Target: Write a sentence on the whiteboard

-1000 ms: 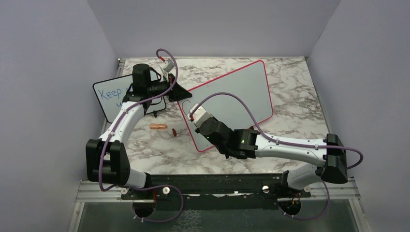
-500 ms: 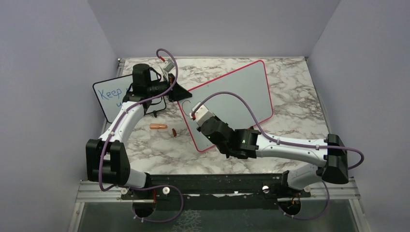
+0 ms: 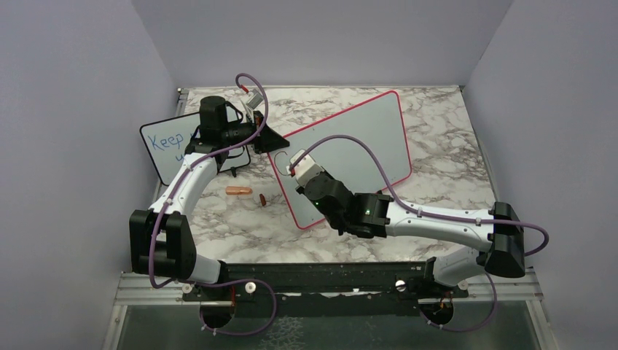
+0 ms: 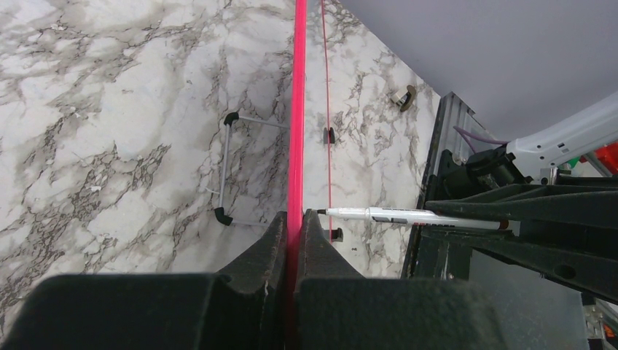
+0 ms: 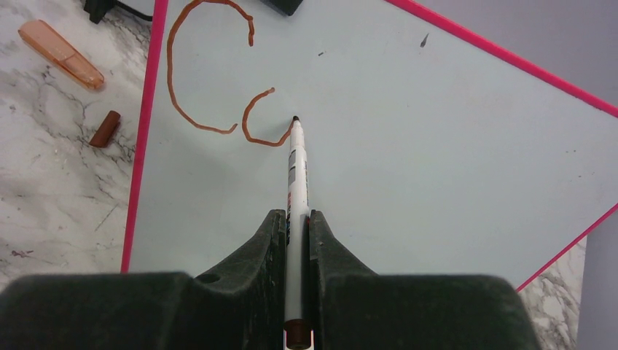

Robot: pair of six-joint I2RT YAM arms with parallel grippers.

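– Start from the left. What's over there?

– A small black-framed board (image 3: 166,146) with blue writing. It isn't part of the job. Just past it the left gripper (image 4: 295,227) is pinched tight on the red-pink frame of the whiteboard (image 3: 361,135), steadying its left edge.

– And on the table?

– An orange cap (image 5: 61,49) and a little brown piece (image 5: 104,128) lie just off the board's left frame.

– How far along is the sentence (image 5: 172,80)?

– Barely begun, I'd say. There's a big red-brown "C" near the top left corner and a smaller curve (image 5: 246,124) beside it that hasn't closed, probably the second letter. The rest of the surface is blank, so nearly all the words are left to write.

– How does the board sit?

– It's mid-table, propped on its stand. Its long axis runs diagonally from near-centre out to the far right, and its writing face is turned toward the right arm.

– And the pen?

– The right gripper (image 5: 295,222) is squeezed on the marker (image 5: 297,171). The barrel lies in line with the fingers, tip pointing away from the wrist, and appears to rest on the board at the open end of that small curve.
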